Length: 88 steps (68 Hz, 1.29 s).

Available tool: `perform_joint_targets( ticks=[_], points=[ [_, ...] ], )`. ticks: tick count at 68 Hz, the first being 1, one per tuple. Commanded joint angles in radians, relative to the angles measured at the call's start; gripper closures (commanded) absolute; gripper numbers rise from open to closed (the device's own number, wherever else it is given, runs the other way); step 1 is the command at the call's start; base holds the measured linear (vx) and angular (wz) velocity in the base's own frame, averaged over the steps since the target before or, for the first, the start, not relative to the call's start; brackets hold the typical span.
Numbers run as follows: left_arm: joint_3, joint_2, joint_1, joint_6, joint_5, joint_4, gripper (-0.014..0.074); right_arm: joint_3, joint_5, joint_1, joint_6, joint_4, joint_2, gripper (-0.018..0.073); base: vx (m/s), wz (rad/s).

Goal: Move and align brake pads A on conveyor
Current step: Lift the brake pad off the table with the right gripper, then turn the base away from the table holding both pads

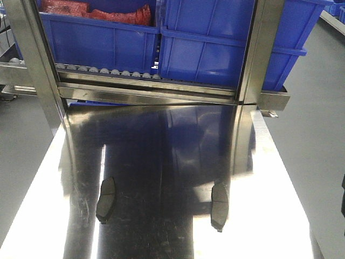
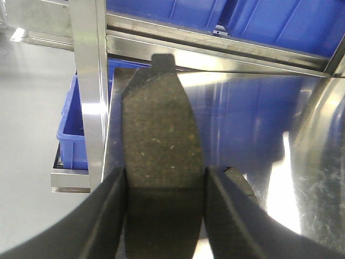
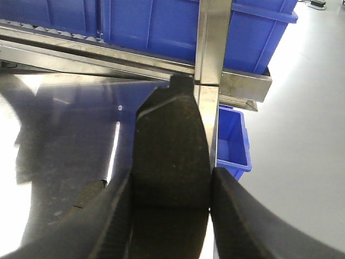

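On the shiny steel tabletop in the front view, we see two dark brake pads lying flat and well apart: the left-side pad and the right-side pad. Glare washes out both long table edges. Behind stand blue bins on a roller rack; one holds red items too cropped to identify.

From the left wrist view, we see what the front view leaves out: the left gripper clamped on a third pad, with black fingers pressing both of its long sides. The pad's near end sinks into shadow. A sliver of another pad peeks from behind one finger.

From the right wrist view, the right gripper likewise squeezes a fourth pad above the table's right edge. A partly hidden pad corner shows low on the left. Neither held pad touches the steel.
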Motion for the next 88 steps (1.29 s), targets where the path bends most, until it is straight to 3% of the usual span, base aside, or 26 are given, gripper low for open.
perform_joint_targets(
  ticks=[1,31,88],
  points=[
    [-0.028,0.001,-0.003,-0.010,-0.098,-0.007,0.0602,-0.029,-0.099,-0.004,-0.005,-0.016,0.002,0.0566,0.00,0.00],
    [-0.028,0.001,-0.003,-0.010,-0.098,-0.007,0.0602,-0.029,-0.099,-0.004,-0.005,-0.016,0.002,0.0566,-0.05,0.21],
    [-0.028,0.001,-0.003,-0.010,-0.098,-0.007,0.0602,-0.029,-0.099,-0.004,-0.005,-0.015,0.003,0.0566,-0.20,0.74]
  ],
)
